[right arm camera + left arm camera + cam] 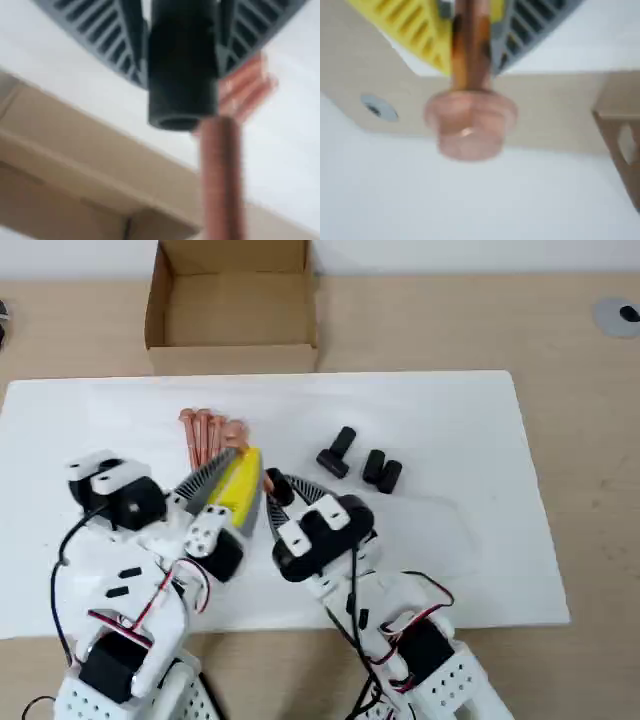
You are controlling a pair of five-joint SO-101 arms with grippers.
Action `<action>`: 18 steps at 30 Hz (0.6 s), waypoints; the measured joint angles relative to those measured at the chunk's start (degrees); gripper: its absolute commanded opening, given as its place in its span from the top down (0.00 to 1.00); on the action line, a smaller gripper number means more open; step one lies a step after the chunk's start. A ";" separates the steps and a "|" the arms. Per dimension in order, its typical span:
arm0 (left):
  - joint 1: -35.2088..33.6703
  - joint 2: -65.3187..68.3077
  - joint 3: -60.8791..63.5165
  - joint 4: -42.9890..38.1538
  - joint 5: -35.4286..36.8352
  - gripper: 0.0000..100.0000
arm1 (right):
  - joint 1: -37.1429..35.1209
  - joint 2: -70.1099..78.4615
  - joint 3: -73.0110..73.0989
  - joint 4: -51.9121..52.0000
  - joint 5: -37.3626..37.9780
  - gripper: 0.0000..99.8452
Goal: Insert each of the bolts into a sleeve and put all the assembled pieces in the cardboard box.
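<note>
A copper bolt (470,120) is clamped by its shank between the yellow and grey fingers of the left claw (470,60), with its hexagonal head turned away from that arm's wrist. A black sleeve (182,100) is gripped in the narrow gap of the right claw (182,60), its open end pointing away from the claw. In the right wrist view the threaded shank of the copper bolt is seen just beside the sleeve's rim, off to one side of the opening. Whether the two touch cannot be told.

In the high view the left claw (243,462) and the right claw (274,490) are found tip to tip near the middle of a white sheet (470,540), and a little copper is seen between them.

A cluster of loose bolts (210,435) is laid just beyond the left claw's tip, close to its grey finger. Four loose sleeves (372,466) are lying on the sheet out to the right of the right claw, near it but apart. Two of them are side by side and the other two meet in a T shape.

The cardboard box (158,310) is set well beyond both claws, past the far edge of the sheet on the wooden table (590,440), with its top open. A grey disc (618,316) is seen on the table far out to the right claw's side.
</note>
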 measured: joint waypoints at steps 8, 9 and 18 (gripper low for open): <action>-5.71 0.00 0.00 -2.46 -2.64 0.99 | 0.00 0.00 0.00 -3.16 -5.98 0.99; -5.71 0.00 0.00 -2.46 -3.43 0.99 | 0.00 0.00 0.00 -4.04 -6.15 0.99; -2.02 0.00 0.00 -2.55 -5.27 0.99 | -2.73 0.00 0.00 -5.45 -6.24 0.99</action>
